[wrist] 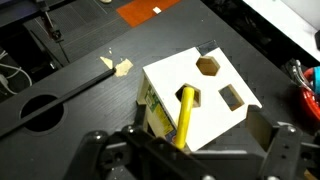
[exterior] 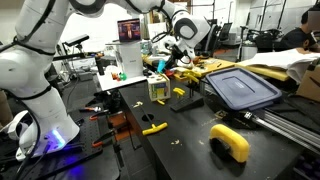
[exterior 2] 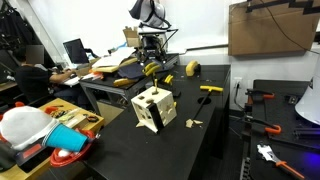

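Fingers (wrist: 283, 150): spread wide, gripping nothing, one at each lower corner of the wrist view, poised above the white box and not touching it. Robot arm (exterior: 35, 70): white, rising from the near left in an exterior view and reaching over the table to the box. Table (exterior: 190, 150): black top, carrying every item listed below except the cardboard box and the tray lid. Cardboard box (exterior 2: 265, 28): brown, set high at the back, well apart from the fingers. Tray lid (exterior: 241, 88): dark blue, rectangular, lying flat beside the white box. White box (wrist: 210, 120): shape-sorter cube with cut-out holes; a hexagonal hole and a rectangular one show on its upper face in the wrist view. It stands on the table directly under the fingers, and shows in both exterior views (exterior: 158, 88) (exterior 2: 153, 108). Arch block (exterior: 230, 142): yellow, curved, lying on the table near the front edge, well apart from the box. T-piece (exterior: 153, 128): yellow, lying flat on the table near the white box, toward the camera. Yellow stick (wrist: 184, 118): slim, lodged in a hole of the white box's upper face, its upper end pointing up between the spread fingers; contact with them cannot be told. Tan scraps (wrist: 118, 66): small, lying loose on the table just beside the box.
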`<state>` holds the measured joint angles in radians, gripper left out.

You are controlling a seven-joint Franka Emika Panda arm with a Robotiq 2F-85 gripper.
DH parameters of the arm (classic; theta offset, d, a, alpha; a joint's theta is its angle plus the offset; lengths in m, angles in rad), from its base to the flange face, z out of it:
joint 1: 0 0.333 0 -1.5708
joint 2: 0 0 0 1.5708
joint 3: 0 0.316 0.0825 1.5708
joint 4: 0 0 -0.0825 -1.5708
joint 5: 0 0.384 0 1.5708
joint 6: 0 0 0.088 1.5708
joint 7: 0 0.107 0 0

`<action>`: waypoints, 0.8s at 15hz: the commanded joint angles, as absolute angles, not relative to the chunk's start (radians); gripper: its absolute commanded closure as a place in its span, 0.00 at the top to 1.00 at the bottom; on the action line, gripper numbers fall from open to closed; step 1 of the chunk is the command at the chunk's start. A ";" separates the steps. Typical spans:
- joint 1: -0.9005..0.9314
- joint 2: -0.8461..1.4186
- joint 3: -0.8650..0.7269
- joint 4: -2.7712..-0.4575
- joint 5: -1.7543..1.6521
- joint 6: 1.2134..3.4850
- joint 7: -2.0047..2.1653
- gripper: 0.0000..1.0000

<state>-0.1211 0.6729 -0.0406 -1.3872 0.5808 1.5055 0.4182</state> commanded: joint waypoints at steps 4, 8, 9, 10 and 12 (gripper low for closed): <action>-0.125 0.684 -0.040 -1.428 0.656 1.520 0.438 1.00; -0.118 0.700 -0.046 -1.448 0.661 1.539 0.436 1.00; -0.116 0.704 -0.048 -1.451 0.659 1.544 0.438 1.00; -0.116 0.706 -0.048 -1.457 0.659 1.552 0.437 1.00; -0.115 0.713 -0.047 -1.465 0.659 1.565 0.433 1.00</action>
<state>-0.1225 0.7223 -0.0408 -1.4346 0.6361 1.5332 0.4192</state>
